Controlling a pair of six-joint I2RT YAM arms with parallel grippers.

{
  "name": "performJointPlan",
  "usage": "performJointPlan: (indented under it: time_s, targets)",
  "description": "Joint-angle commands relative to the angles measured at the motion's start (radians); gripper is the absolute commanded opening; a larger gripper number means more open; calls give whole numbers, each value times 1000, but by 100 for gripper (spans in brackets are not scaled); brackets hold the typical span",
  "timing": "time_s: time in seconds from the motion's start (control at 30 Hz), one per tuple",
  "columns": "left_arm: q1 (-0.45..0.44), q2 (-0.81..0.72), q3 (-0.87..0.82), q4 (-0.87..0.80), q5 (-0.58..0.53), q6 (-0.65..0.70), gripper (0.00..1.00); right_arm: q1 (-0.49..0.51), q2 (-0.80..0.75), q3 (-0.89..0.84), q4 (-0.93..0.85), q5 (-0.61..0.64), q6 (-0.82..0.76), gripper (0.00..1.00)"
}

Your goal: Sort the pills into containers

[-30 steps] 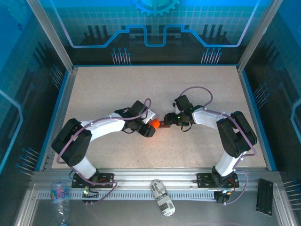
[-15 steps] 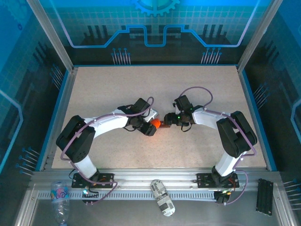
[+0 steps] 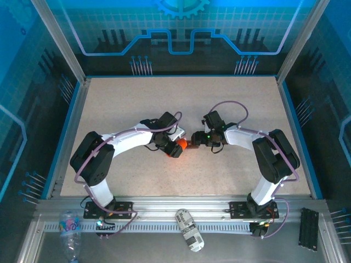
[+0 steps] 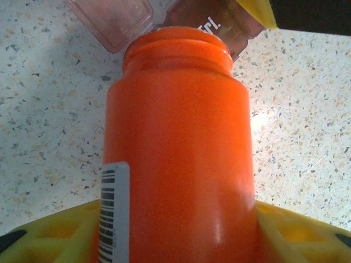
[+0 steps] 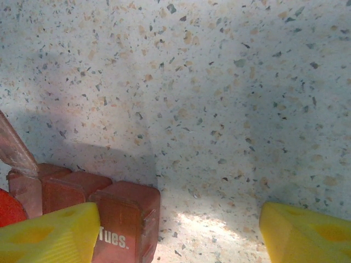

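**Orange bottle, uncapped, mouth at the maroon cells, mid-table**

Item 1: orange bottle point(image 4: 175, 164). Plastic, no cap, barcode label point(image 4: 114, 213) on its side. In the top view the long axis runs roughly left-right across the table point(image 3: 137, 104), w/ the mouth to the right, toward the pill containers point(image 5: 123, 219). In your left wrist view the mouth points straight away from the camera. Its rim overlaps the box edge, but can't tell if they touch.

Item 2: pill containers. Dark maroon, joined cells in a row, near table ctr, btwn the two grippers. One cell's clear lid point(image 4: 109, 22) stands open. One cell reads "Fri.", the end cell nearest your right gripper reads "Tues."

Item 3: left gripper point(image 4: 175, 219). Yellow fingers point(image 4: 55, 235) clamped on the bottle's lower body, one each side.

Item 4: right gripper point(image 5: 178, 230). Jaws apart, bare table btwn them. One finger sits right at the "Tues." cell, the other well clear. Nothing gripped.

Item 5: arms. Your left arm point(image 3: 118, 143) bends at the elbow near the left edge, forearm reaching right. Your right arm point(image 3: 258, 139) mirrors it, forearm reaching left. Grippers face each other, close together.
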State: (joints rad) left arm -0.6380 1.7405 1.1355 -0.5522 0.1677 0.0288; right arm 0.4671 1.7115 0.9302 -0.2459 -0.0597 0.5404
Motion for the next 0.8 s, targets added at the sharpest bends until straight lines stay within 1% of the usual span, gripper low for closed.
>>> performJointPlan:
  time_s: [0.0, 0.4, 0.77]
  targets:
    - [-8, 17, 34, -55, -16, 25, 0, -2, 18, -18, 3, -11, 13, 78]
    - [-8, 56, 96, -126, -48, 40, 0, -3, 21, -24, 8, -9, 15, 78]
    - [-8, 55, 139, -166, -48, 48, 0, -2, 35, -31, 17, -15, 20, 78]
